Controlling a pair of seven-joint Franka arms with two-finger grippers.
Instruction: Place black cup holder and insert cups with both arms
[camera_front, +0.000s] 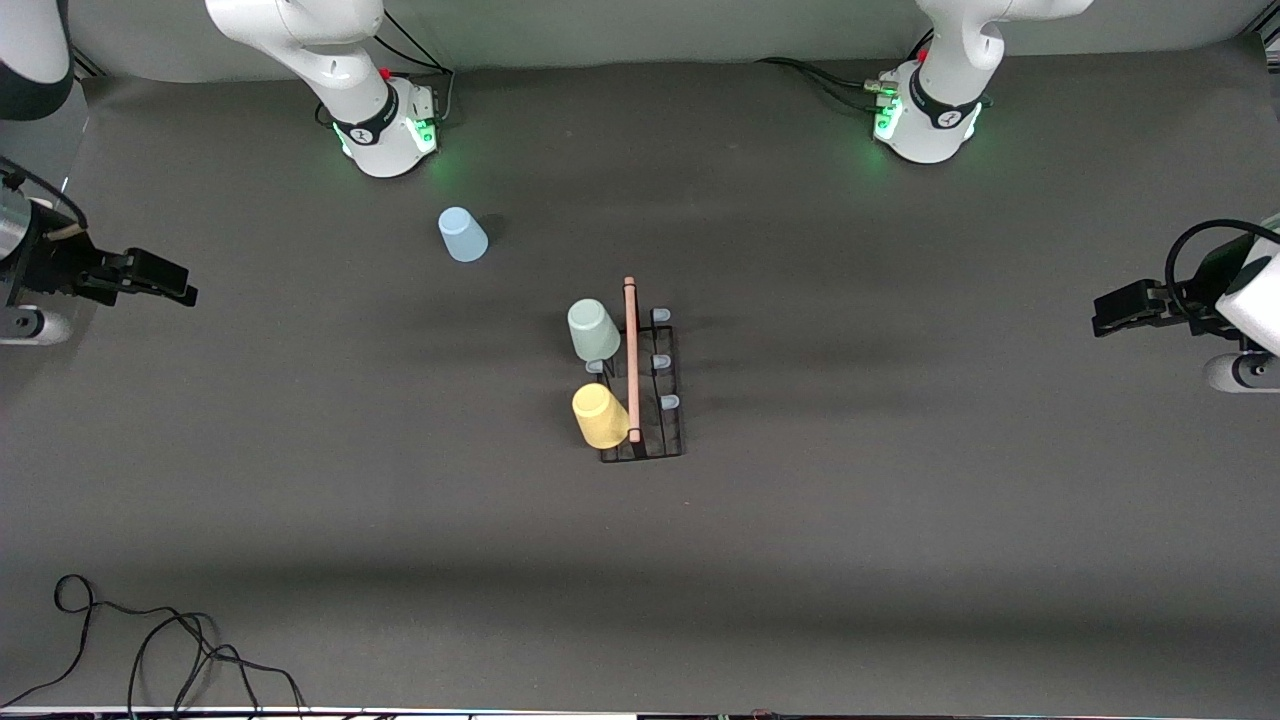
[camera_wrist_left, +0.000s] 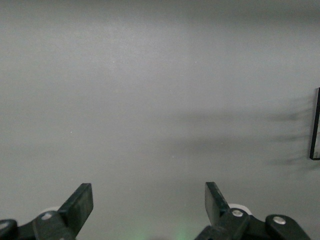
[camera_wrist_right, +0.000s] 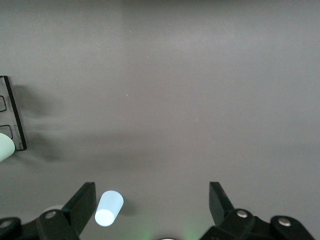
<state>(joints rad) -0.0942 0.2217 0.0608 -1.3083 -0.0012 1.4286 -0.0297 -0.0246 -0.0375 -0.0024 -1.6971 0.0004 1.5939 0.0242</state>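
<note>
The left gripper (camera_front: 1105, 312) hangs over bare table at the left arm's end, its two flat black fingers (camera_wrist_left: 80, 205) spread wide with nothing between them. The right gripper (camera_front: 185, 285) hangs over the right arm's end of the table, its matching black fingers (camera_wrist_right: 82, 202) also parted and empty. The left arm waits while the right arm moves, both well apart from the task's things.

The table (camera_front: 900, 520) is covered in a matte dark grey cloth, smooth and even. In the middle stands the black cup holder (camera_front: 655, 400), a thin-wire rectangular rack with a light wooden rod (camera_front: 631, 360) running along its top and small pale-tipped pegs (camera_front: 661, 361) jutting up beside the rod.

Two smooth tapered plastic tumblers sit upside down on pegs along the rack's edge toward the right arm's end: the pale green cup (camera_front: 594, 330), and the yellow cup (camera_front: 600, 416) nearer to the front camera. The light blue cup (camera_front: 462, 234) rests on the cloth, well apart from the rack, near the right arm's round white base (camera_front: 390, 130).
</note>
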